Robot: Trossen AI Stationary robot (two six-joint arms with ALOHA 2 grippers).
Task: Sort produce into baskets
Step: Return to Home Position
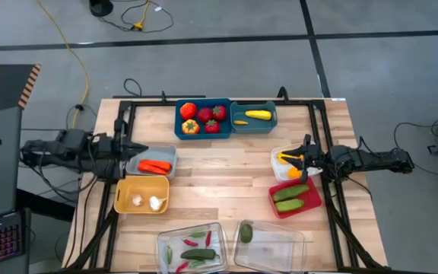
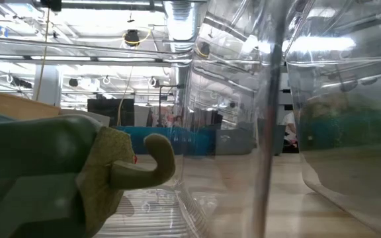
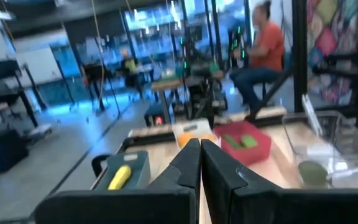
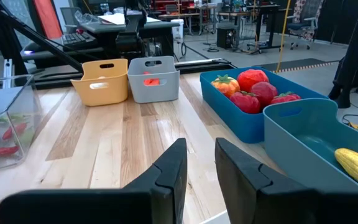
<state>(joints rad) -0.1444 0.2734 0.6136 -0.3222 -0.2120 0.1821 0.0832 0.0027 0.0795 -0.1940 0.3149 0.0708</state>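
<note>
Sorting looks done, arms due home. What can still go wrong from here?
1. The left gripper, shut, sits well above the grey bin; a low pull-back may nudge it.
2. The right gripper, open, hangs over the white bin; a finger could catch its wall.
3. The clear trays lie near the front edge of the table; a knock might tip one off.

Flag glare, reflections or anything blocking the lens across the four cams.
Low view: worst; a green vegetable at the lens covers the lower left, and clear tray walls carry bright reflections and warp the table behind. High view: even light, soft shadows, no glare. Left wrist view: the clear tray catches light at its rim, otherwise fine. Right wrist view: evenly lit, no glare on the teal bin.
</note>
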